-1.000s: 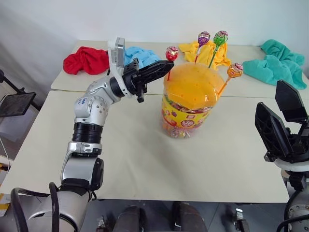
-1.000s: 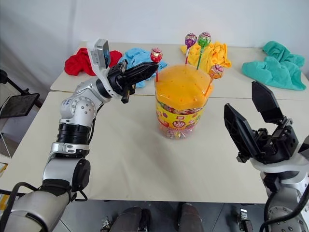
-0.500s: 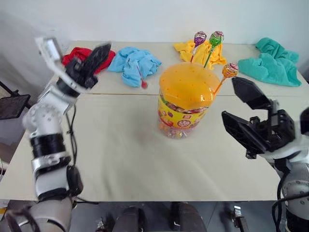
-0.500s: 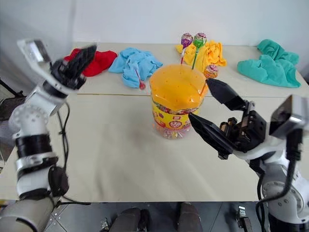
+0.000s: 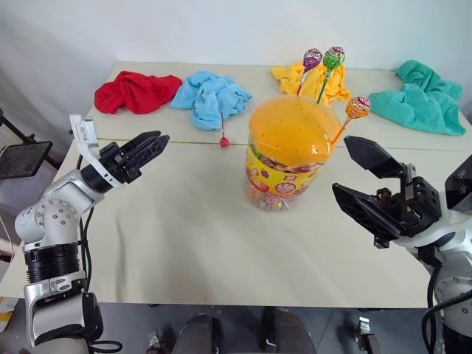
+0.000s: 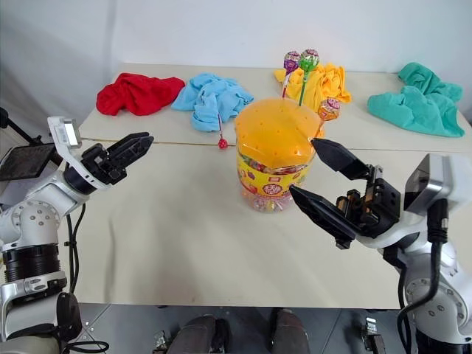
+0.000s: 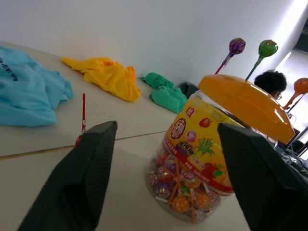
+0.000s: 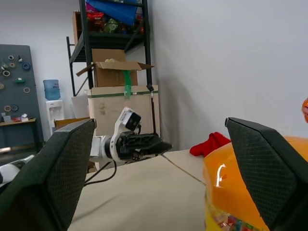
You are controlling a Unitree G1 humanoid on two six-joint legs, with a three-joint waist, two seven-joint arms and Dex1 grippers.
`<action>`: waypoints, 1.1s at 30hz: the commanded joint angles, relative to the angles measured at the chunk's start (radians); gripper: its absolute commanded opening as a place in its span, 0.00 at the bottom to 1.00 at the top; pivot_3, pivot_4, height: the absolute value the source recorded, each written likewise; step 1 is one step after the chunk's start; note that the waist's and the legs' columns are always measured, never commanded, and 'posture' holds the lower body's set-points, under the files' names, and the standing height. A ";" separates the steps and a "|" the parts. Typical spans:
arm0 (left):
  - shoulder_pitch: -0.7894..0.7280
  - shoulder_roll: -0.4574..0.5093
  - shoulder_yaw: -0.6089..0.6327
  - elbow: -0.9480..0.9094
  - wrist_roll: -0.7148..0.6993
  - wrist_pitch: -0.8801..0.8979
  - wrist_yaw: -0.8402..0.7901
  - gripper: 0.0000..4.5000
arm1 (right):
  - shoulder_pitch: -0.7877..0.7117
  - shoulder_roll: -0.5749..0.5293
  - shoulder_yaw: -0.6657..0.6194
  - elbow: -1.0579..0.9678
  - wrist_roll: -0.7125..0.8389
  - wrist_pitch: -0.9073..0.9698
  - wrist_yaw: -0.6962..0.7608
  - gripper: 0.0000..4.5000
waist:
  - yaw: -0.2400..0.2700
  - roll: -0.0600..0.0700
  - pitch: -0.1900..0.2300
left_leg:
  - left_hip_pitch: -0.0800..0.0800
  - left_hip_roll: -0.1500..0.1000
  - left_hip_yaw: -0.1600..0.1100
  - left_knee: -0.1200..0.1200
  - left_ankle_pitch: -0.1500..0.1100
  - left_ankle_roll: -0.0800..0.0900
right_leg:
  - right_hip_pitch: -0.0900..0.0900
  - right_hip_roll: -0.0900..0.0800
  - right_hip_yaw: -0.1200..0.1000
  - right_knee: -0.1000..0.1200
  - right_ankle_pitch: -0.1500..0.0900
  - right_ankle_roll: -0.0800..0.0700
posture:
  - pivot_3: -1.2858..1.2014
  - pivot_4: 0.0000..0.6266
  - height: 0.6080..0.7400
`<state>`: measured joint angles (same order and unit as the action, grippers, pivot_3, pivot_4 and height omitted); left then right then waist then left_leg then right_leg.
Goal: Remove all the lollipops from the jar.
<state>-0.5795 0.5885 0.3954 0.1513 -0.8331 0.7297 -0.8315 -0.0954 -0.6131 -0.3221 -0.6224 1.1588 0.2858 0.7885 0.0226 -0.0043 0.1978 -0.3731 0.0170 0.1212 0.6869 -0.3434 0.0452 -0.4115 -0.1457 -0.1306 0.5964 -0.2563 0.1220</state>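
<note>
Standing in one jar (image 5: 290, 158), three lollipops (image 5: 333, 57); one red lollipop (image 5: 224, 140) on table (image 5: 184, 243); both grippers (image 5: 369, 189) apart

The jar (image 5: 284, 173) is clear glossy plastic under a smooth orange lid (image 5: 293, 129). Soft crumpled cloths (image 5: 210, 96) lie on the matt table (image 5: 192, 236). Gripper fingers (image 8: 260, 166) look finely textured black.

Even, bright overhead light; shadows on the tabletop (image 5: 206, 221) soft and faint. Small glare spot on the jar (image 8: 219, 175) lid in right wrist view. Left wrist view: strong backlight, near fingers (image 7: 82, 178) dark, blurred. Head views sharp throughout.
</note>
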 commanded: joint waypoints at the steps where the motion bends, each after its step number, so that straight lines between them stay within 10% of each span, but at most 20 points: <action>1: -0.001 0.009 -0.002 -0.018 0.034 -0.057 0.001 0.99 | 0.013 -0.006 -0.031 -0.036 0.002 -0.002 0.005 1.00 | 0.001 0.000 0.000 | 0.000 0.000 0.000 0.000 0.000 0.000 | 0.000 0.000 0.000 0.000 0.000 0.000 | 0.52 0.24 1.00; 12: -0.034 -0.075 -0.172 -0.051 0.165 -0.152 0.002 0.99 | 0.074 -0.004 -0.098 -0.058 -0.007 -0.020 -0.028 1.00 | 0.002 0.000 0.000 | 0.000 -0.001 0.001 0.000 0.000 0.000 | 0.000 -0.001 0.000 0.000 0.000 0.001 | 0.52 0.24 1.00; 22: 0.063 -0.012 -0.073 -0.267 -0.037 -0.121 -0.174 0.99 | 0.235 0.057 -0.315 0.067 -0.147 -0.123 -0.075 1.00 | -0.003 0.000 0.000 | 0.002 0.000 0.002 -0.001 0.000 0.000 | 0.000 0.000 0.001 0.000 0.000 0.001 | 0.52 0.24 1.00; 33: 0.093 -0.114 -0.034 -0.367 -0.197 -0.056 -0.022 0.99 | 0.098 0.013 -0.213 0.150 -0.192 -0.071 -0.041 1.00 | -0.004 0.000 0.000 | 0.002 -0.001 0.002 -0.001 0.001 0.001 | 0.001 -0.002 0.003 0.000 0.001 0.001 | 0.52 0.24 1.00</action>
<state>-0.4971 0.4710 0.3479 -0.1678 -1.0174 0.6974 -0.8649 0.0091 -0.5853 -0.5223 -0.4621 0.9422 0.2005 0.7603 0.0187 -0.0041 0.1976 -0.3706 0.0164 0.1231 0.6859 -0.3428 0.0465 -0.4106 -0.1471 -0.1281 0.5969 -0.2556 0.1229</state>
